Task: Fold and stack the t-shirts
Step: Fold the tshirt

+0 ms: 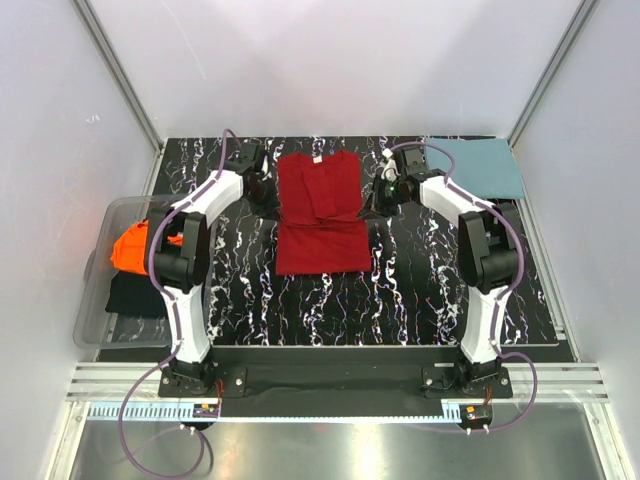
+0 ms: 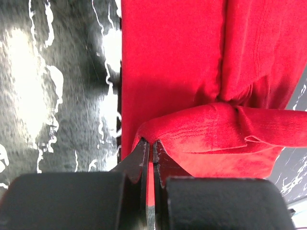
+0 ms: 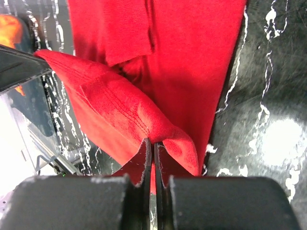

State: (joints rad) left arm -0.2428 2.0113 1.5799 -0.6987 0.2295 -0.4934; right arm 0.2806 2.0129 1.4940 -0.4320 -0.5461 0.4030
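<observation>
Arms extended forward, left tool [image 2: 149, 143] and right tool [image 3: 152, 143] clamped on opposite sides of the red t-shirt [image 1: 320, 225]

deep red t-shirt [image 1: 322, 215], teal-blue t-shirt [image 1: 480, 165], orange t-shirt [image 1: 130, 247], black white-veined table [image 1: 300, 300]

The top camera hangs high behind the arm bases, looking down and forward over the whole marbled table [image 1: 300, 300]; the left wrist camera sits right behind the left gripper [image 2: 152, 146], peering along it at very close range; the right wrist camera does likewise behind the right gripper [image 3: 152, 143]; all three take in the red t-shirt [image 1: 320, 215], the wrist pair from its opposite side edges.
</observation>
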